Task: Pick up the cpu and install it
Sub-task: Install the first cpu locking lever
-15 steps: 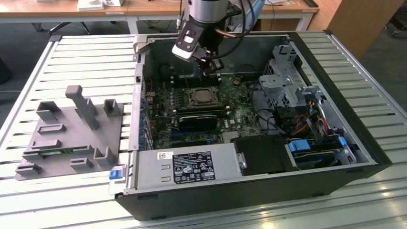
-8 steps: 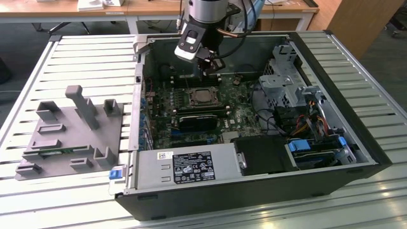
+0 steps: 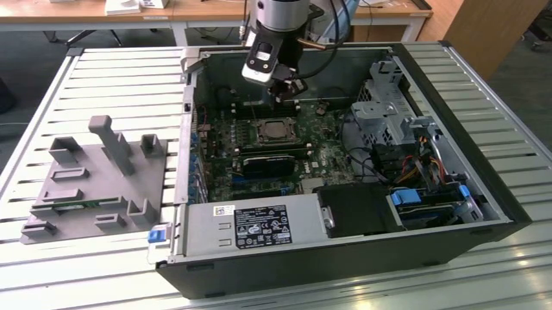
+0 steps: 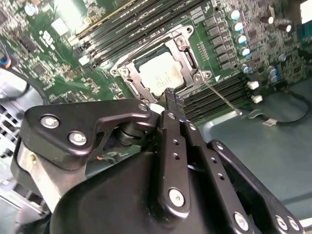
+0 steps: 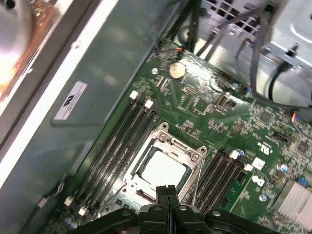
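exterior view first, reading from its left: a grey fixture tray (image 3: 90, 177) lies on the slatted table (image 3: 483, 84), then the open computer case (image 3: 345, 258) with its motherboard (image 3: 258, 161) facing up. the cpu (image 3: 274, 130) sits inside the metal socket frame (image 3: 258, 123) near the middle of the board, and the gripper (image 3: 287, 92) hangs above it, apart from it.

both wrist views show the fingertips (image 5: 166, 191) pressed together with nothing between them, over the chip's pale plate (image 4: 161, 74).

by my judgement the chip is light, thin and rigid, with a smooth lid that could slip. the plain opposite edges look the safest hold; the underside and the socket contacts are likely fragile.
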{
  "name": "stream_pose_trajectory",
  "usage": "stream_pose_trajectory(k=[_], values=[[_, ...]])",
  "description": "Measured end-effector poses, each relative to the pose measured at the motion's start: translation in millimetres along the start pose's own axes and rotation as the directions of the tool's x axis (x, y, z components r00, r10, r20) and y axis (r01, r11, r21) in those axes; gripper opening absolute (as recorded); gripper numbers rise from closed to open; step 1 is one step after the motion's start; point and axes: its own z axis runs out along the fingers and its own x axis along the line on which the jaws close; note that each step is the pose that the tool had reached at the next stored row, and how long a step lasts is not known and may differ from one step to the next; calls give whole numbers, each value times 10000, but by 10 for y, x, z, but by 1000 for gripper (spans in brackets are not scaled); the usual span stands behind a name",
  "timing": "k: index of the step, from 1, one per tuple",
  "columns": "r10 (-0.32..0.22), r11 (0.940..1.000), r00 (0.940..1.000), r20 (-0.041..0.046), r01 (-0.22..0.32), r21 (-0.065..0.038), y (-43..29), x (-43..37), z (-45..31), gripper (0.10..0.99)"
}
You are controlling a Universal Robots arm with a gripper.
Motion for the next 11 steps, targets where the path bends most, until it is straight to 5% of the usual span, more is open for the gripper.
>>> stream_pose_trajectory(k=[11], values=[[-1369,9906,9906,-62,1369,44,0,0,1,106]])
